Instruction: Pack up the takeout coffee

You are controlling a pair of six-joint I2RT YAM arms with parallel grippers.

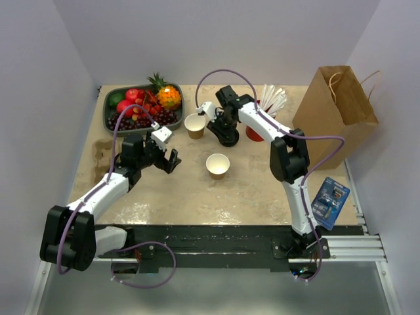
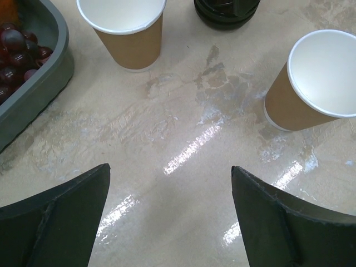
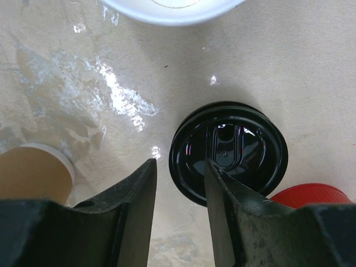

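Note:
A round black lid (image 3: 233, 150) lies flat on the table, also visible as the black lid (image 1: 226, 136) and black lid (image 2: 225, 11). My right gripper (image 3: 179, 162) hangs just over its left rim, open by a narrow gap, the right finger overlapping the lid. Two lidless tan paper cups stand nearby: the back cup (image 1: 195, 125) and the nearer cup (image 1: 218, 165). No cup wearing a lid shows, so the takeout coffee is out of view. My left gripper (image 2: 171, 169) is wide open over bare table, short of both the back cup (image 2: 125, 33) and the nearer cup (image 2: 311, 83).
A grey tray (image 1: 111, 98) of fruit sits at the back left. A red cup (image 1: 254, 134) with white straws stands right of the lid. A brown paper bag (image 1: 335, 111) stands open at the right. A blue packet (image 1: 330, 202) lies at the right table edge.

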